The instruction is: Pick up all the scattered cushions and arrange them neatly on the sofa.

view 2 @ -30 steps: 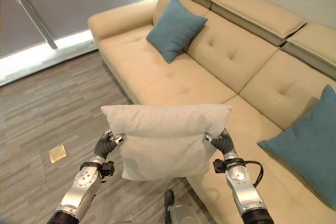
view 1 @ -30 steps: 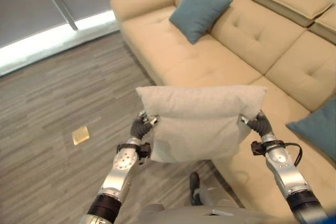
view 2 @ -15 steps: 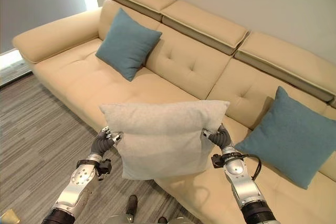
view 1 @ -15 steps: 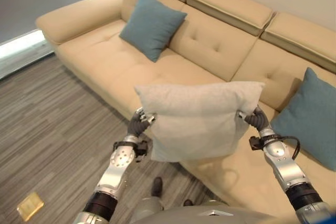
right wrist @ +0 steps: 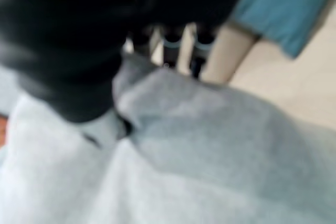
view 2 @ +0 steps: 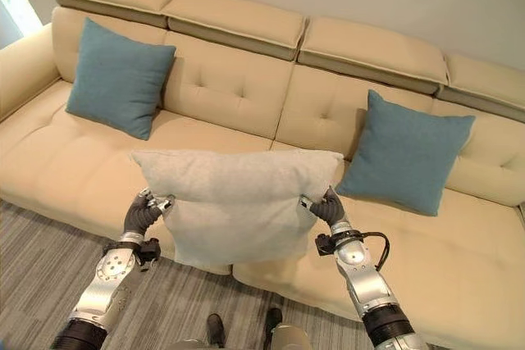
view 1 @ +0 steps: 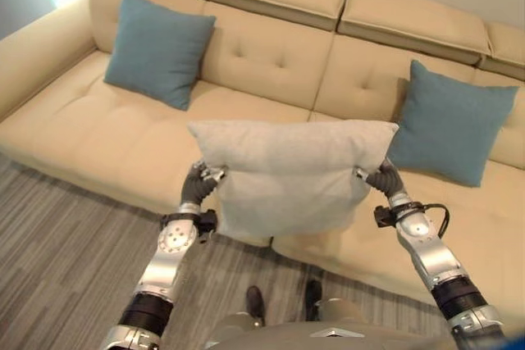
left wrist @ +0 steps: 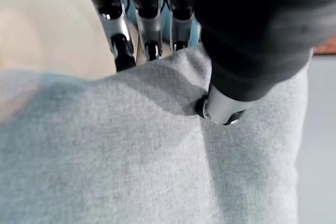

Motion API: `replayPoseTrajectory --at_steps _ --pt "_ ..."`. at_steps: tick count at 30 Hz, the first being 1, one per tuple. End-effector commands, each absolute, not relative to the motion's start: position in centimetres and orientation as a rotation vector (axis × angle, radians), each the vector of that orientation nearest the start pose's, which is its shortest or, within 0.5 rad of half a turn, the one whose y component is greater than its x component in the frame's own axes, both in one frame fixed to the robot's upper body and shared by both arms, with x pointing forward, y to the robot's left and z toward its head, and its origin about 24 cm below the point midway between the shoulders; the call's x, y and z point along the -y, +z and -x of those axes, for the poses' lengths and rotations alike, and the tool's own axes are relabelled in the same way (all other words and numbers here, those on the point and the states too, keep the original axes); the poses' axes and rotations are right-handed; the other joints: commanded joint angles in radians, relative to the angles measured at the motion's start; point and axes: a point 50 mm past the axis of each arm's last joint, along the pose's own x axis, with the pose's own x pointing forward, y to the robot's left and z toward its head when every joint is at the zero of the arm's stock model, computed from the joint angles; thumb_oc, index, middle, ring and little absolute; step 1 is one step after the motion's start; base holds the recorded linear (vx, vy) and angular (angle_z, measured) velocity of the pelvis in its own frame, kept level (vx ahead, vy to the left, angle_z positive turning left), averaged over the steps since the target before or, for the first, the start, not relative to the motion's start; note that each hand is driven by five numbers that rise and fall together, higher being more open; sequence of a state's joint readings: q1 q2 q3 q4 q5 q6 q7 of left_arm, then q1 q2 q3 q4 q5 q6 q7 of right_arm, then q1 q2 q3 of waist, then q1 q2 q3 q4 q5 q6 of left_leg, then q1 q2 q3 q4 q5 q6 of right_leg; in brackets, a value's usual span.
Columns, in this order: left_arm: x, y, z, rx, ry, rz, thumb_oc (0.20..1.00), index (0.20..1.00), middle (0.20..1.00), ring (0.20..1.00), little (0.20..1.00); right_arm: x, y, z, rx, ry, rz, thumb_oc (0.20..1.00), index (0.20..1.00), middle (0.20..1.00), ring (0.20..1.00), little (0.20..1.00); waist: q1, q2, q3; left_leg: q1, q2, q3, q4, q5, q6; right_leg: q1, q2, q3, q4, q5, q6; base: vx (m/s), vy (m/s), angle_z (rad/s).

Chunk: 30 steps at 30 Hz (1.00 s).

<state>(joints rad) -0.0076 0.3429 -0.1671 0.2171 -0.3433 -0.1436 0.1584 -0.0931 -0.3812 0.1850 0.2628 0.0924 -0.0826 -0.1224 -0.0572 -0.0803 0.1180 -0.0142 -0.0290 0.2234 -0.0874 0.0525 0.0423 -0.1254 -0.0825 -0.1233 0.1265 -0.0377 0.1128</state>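
A grey cushion point(view 1: 291, 174) is held aloft by its left and right sides, pinched in the left hand point(view 1: 197, 186) and right hand point(view 1: 381, 178), its long axis level, before the sofa point(view 1: 271, 55) gap between two blue cushions point(view 1: 160, 47).

grey cushion point(view 1: 289, 174) held upright, two teal cushions point(view 1: 157, 48) on sofa point(view 1: 271, 55)

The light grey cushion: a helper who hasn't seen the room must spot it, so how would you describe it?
Start at the long beige sofa, with one blue cushion at its left and another blue cushion at its right. In front of its middle, the light grey cushion hangs between the left robot hand and right robot hand, the only grey, airborne one.
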Motion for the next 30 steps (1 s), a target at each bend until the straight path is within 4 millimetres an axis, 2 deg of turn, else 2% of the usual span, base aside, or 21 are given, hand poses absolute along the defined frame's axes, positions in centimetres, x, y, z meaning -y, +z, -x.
replayPoseTrajectory --at_steps 1,3,4,5,7,9,10,11,13,15,17,18,22,25,27,28,30 --pt "-18.3 5.2 -26.1 0.130 -0.008 0.040 0.200 0.200 0.200 0.200 0.200 20.4 6.0 -28.3 0.104 -0.012 0.310 0.200 0.200 0.200 0.200 0.200 0.014 -0.025 -0.054 0.038 0.016 -0.035 0.122 -0.150 -0.063 0.043 0.034 0.013 -0.087 0.054 0.017 0.05 -0.062 0.26" --pt "-17.5 5.0 -26.1 0.123 -0.048 0.047 0.200 0.200 0.200 0.200 0.200 21.5 5.5 -27.6 0.084 -0.034 0.310 0.200 0.200 0.200 0.200 0.200 -0.001 -0.036 -0.058 0.018 0.018 -0.042 0.217 -0.179 -0.082 0.076 0.035 0.018 -0.117 0.051 0.002 0.07 -0.069 0.08" --pt "-17.5 5.0 -26.1 0.123 -0.048 0.047 0.200 0.200 0.200 0.200 0.200 21.5 5.5 -27.6 0.084 -0.034 0.310 0.200 0.200 0.200 0.200 0.200 -0.002 -0.035 -0.058 0.013 0.020 -0.045 0.226 -0.184 -0.082 0.077 0.036 0.016 -0.118 0.052 0.002 0.02 -0.047 0.28" --pt "-17.1 5.2 -26.3 0.128 -0.059 0.057 0.200 0.200 0.200 0.200 0.200 21.8 5.6 -27.5 0.081 -0.040 0.307 0.200 0.200 0.200 0.200 0.200 0.007 -0.053 -0.038 -0.064 0.023 -0.094 0.366 -0.170 -0.112 0.103 0.026 0.024 -0.134 0.052 -0.011 0.00 -0.030 0.28" --pt "-17.0 5.2 -26.2 0.130 -0.059 0.056 0.200 0.200 0.200 0.200 0.200 21.8 5.6 -27.4 0.078 -0.032 0.309 0.200 0.200 0.200 0.200 0.200 0.010 -0.055 -0.039 -0.082 0.026 -0.120 0.348 -0.182 -0.109 0.106 0.024 0.024 -0.141 0.049 -0.010 0.03 0.000 0.07" --pt "-17.0 5.2 -26.1 0.128 -0.057 0.055 0.200 0.200 0.200 0.200 0.200 21.8 5.6 -27.5 0.079 -0.030 0.319 0.200 0.200 0.200 0.200 0.200 0.019 -0.061 -0.041 -0.097 0.044 -0.156 0.301 -0.164 -0.110 0.113 0.019 0.033 -0.151 0.048 -0.006 0.07 0.039 -0.09" --pt "-17.1 5.2 -26.1 0.126 -0.054 0.050 0.200 0.200 0.200 0.200 0.200 21.6 5.5 -27.5 0.076 -0.025 0.324 0.200 0.200 0.200 0.200 0.200 0.026 -0.061 -0.041 -0.104 0.058 -0.178 0.269 -0.145 -0.112 0.113 0.021 0.040 -0.151 0.045 -0.005 0.11 0.105 0.02" --pt "-17.3 5.2 -26.1 0.125 -0.039 0.043 0.200 0.200 0.200 0.200 0.200 21.4 5.6 -27.7 0.076 -0.017 0.331 0.200 0.200 0.200 0.200 0.200 0.044 -0.058 -0.034 -0.128 0.076 -0.247 0.218 -0.098 -0.124 0.114 0.026 0.065 -0.146 0.034 -0.009 0.11 0.117 -0.03" --pt "-17.3 5.2 -26.0 0.126 -0.036 0.049 0.200 0.200 0.200 0.200 0.200 21.4 5.6 -27.9 0.076 -0.017 0.338 0.200 0.200 0.200 0.200 0.200 0.053 -0.051 -0.030 -0.146 0.082 -0.297 0.188 -0.067 -0.135 0.122 0.028 0.079 -0.142 0.021 -0.012 0.11 0.131 -0.25" --pt "-17.2 5.2 -26.0 0.126 -0.038 0.052 0.200 0.200 0.200 0.200 0.200 21.5 5.6 -27.9 0.070 -0.023 0.343 0.200 0.200 0.200 0.200 0.200 0.051 -0.050 -0.026 -0.169 0.084 -0.296 0.194 -0.058 -0.140 0.132 0.020 0.080 -0.141 0.011 -0.011 0.08 0.108 -0.45" --pt "-17.2 5.2 -25.9 0.124 -0.045 0.057 0.200 0.200 0.200 0.200 0.200 21.5 5.7 -28.0 0.076 -0.015 0.357 0.200 0.200 0.200 0.200 0.200 0.056 -0.030 -0.038 -0.114 0.103 -0.290 0.120 -0.052 -0.138 0.143 0.025 0.088 -0.137 -0.002 -0.011 0.17 0.208 -0.34" --pt "-17.1 5.1 -25.8 0.121 -0.063 0.051 0.200 0.200 0.200 0.200 0.200 21.4 5.7 -27.9 0.077 -0.015 0.356 0.200 0.200 0.200 0.200 0.200 0.052 -0.018 -0.049 -0.086 0.099 -0.279 0.102 -0.052 -0.133 0.148 0.009 0.091 -0.130 -0.007 -0.003 0.22 0.299 -0.42" --pt "-17.4 5.5 -26.1 0.132 -0.063 0.029 0.200 0.200 0.200 0.200 0.200 21.2 5.7 -28.0 0.077 -0.020 0.344 0.200 0.200 0.200 0.200 0.200 0.051 -0.019 -0.051 -0.063 0.081 -0.240 0.106 -0.066 -0.119 0.145 -0.018 0.110 -0.104 -0.004 0.013 0.11 0.202 -0.17" --pt "-17.8 6.3 -26.4 0.162 -0.053 0.011 0.200 0.200 0.200 0.200 0.200 20.3 6.0 -28.4 0.100 -0.010 0.335 0.200 0.200 0.200 0.200 0.200 0.057 -0.016 -0.045 -0.040 0.065 -0.196 0.106 -0.088 -0.092 0.108 -0.039 0.131 -0.033 0.001 0.038 0.06 0.224 -0.23" --pt "-18.1 7.0 -26.7 0.189 -0.041 0.006 0.200 0.200 0.200 0.200 0.200 19.7 6.6 -29.0 0.127 -0.006 0.326 0.200 0.200 0.200 0.200 0.200 0.062 -0.010 -0.028 -0.034 0.063 -0.166 0.120 -0.098 -0.077 0.065 -0.056 0.125 0.053 0.027 0.057 0.03 0.210 -0.84" --pt "-18.5 7.3 -26.8 0.207 -0.024 0.001 0.200 0.200 0.200 0.200 0.200 18.8 6.9 -29.3 0.146 0.010 0.304 0.200 0.200 0.200 0.200 0.200 0.067 -0.001 -0.018 -0.015 0.067 -0.136 0.115 -0.104 -0.069 0.021 -0.060 0.090 0.112 0.041 0.061 0.05 0.210 -0.72" --pt "-18.5 7.1 -26.8 0.199 -0.021 0.006 0.200 0.200 0.200 0.200 0.200 18.7 6.8 -29.3 0.143 0.019 0.299 0.200 0.200 0.200 0.200 0.200 0.060 -0.002 -0.022 0.008 0.053 -0.129 0.103 -0.106 -0.064 -0.001 -0.021 0.078 0.111 0.030 0.048 0.09 0.145 -0.50"
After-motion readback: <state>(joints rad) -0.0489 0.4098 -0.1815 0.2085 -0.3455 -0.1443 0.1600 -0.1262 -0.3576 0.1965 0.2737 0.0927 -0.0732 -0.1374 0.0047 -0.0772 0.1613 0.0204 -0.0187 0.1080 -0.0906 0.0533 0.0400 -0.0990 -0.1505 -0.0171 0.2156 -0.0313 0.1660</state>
